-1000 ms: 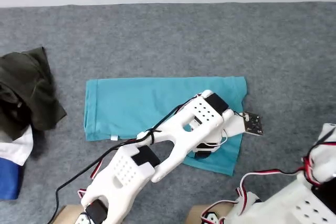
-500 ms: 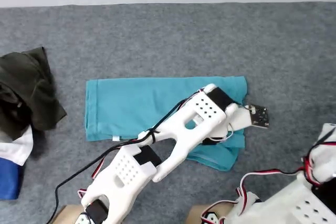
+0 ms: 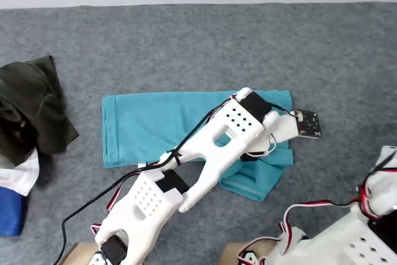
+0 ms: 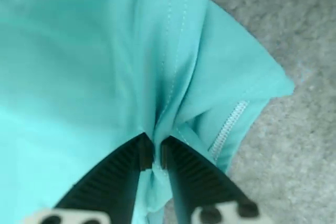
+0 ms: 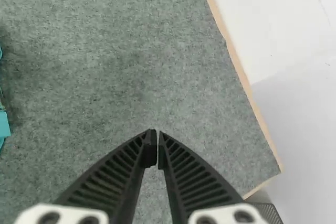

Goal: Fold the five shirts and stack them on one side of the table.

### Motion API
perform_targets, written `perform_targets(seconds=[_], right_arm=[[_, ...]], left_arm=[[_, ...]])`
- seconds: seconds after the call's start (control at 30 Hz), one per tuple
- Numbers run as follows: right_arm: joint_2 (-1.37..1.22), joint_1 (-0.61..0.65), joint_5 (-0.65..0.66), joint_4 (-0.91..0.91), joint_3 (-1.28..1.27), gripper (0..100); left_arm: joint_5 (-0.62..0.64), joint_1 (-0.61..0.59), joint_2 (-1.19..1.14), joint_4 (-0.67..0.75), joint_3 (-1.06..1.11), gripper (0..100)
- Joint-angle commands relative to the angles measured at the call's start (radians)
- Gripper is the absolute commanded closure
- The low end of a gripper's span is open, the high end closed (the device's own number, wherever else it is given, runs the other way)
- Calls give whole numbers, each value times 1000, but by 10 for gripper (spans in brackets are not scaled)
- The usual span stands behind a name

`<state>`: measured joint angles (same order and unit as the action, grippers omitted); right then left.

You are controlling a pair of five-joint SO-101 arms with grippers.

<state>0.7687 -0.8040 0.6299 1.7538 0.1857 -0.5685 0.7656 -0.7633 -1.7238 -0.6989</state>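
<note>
High view, step: by my reading, the teal shirt [image 3: 155, 125] is mid-fold, one near corner lifted and bunched under the left arm [image 3: 217, 147]. Carry that corner low and straight across so the crease lands square and the rest is not dragged.
High view, shirt: spread near the middle of the grey tabletop [image 3: 186, 41], well apart from the dark shirt [image 3: 31, 103], white shirt [image 3: 22, 175] and blue shirt [image 3: 9, 212] heaped at the side.
Left wrist view, grip: the left gripper [image 4: 152, 153] is clenched on a thin pinch of teal cloth beside a stitched seam, so avoid jerks lest it slip.
Left wrist view, shirt: creases fan out from the pinch, and a hemmed corner overhangs the tabletop.
Right wrist view, gripper: the right gripper [image 5: 152, 148] is clamped on nothing, above bare tabletop near its edge.
Right wrist view, shirt: a teal sliver lies well apart from that gripper.
</note>
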Motion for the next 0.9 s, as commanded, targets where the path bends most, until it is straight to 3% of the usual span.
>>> perform_targets(seconds=[0.0, 0.87], right_arm=[[13, -4, -8, 39, 5, 988], [13, -4, -6, 39, 3, 988]], left_arm=[[11, -5, 8, -26, 4, 889], [57, 71, -87, 71, 4, 882]])
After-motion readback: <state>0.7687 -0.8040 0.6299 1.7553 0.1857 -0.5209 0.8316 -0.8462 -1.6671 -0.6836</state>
